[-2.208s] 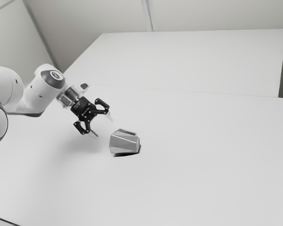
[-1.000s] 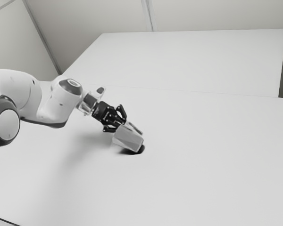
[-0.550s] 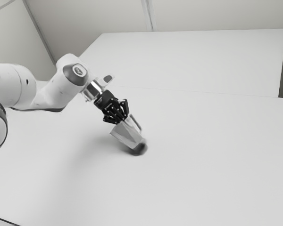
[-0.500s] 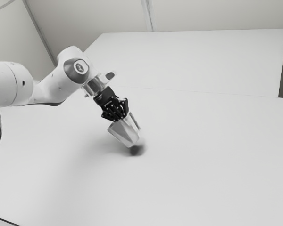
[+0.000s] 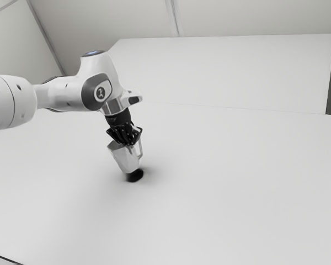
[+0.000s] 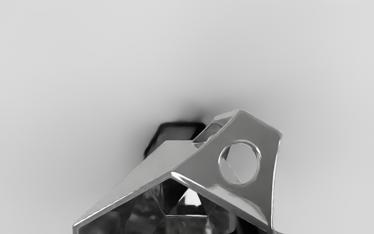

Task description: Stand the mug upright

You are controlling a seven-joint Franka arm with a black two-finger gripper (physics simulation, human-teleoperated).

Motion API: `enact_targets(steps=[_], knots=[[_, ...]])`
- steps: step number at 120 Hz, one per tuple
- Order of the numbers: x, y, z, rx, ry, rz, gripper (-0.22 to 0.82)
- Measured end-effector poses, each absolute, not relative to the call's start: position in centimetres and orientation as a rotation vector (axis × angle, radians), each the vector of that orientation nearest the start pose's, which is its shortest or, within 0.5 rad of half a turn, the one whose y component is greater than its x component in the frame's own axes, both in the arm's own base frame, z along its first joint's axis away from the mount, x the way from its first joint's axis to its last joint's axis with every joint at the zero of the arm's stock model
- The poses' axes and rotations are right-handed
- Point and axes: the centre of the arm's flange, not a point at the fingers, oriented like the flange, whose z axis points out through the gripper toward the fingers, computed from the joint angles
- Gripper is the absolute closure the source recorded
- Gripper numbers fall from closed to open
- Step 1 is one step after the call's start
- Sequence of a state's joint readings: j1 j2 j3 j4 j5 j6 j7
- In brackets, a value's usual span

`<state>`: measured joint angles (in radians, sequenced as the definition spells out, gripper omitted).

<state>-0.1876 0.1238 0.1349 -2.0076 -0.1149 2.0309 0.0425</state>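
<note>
One white arm reaches in from the exterior view's left, hand bent steeply down. Its one black gripper pinches one gray mug near the rim, tilted, its one handle outward, over one pale table.

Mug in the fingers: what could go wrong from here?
The mug leans, its base tilted over the table, so setting it down at this angle might make it rock or topple. The fingers hold it up near its rim, so it could swivel or slip if the base catches.
</note>
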Motion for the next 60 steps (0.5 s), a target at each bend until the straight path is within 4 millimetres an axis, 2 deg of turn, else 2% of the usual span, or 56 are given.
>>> enact_targets(steps=[53,60], knots=[[56.7,-3.6,35.5,-3.177,0.041,0.15,0.78],[56.8,-3.7,35.5,-3.177,0.042,0.145,0.65]])
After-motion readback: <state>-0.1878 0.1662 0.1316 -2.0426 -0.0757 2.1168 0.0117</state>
